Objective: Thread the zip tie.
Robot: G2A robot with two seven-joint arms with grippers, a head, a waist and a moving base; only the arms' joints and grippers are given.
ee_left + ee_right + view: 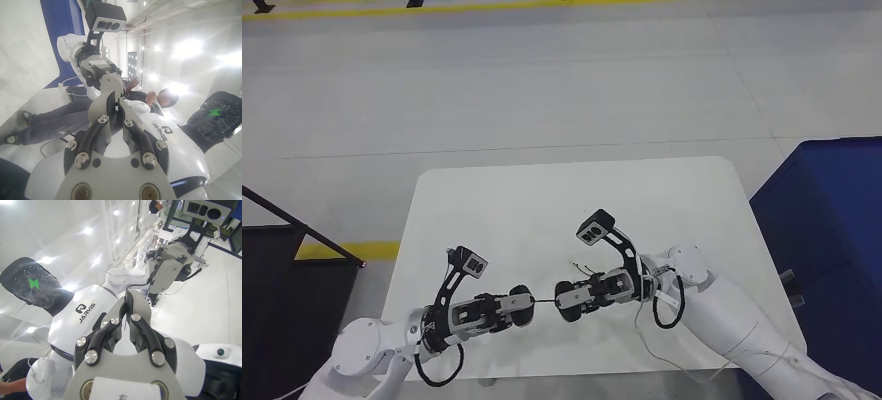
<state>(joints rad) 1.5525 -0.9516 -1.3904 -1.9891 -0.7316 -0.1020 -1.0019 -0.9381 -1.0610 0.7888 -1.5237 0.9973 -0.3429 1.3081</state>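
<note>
Zip tie (543, 298) strung between both claws, over the table's (572, 200) near edge.
I see a thin black strand, long axis running side to side. The left gripper (527, 297) pinches one end, the right gripper (562, 297) the other, tips facing and close. Most of the tabletop lies beyond them, toward its far edge.

Looks like a robot test lab or factory hall: pale sealed floor (542, 80) with yellow tape line (347, 249), white desk (572, 200), blue panel (832, 200), rows of ceiling spotlights (88, 230).
</note>
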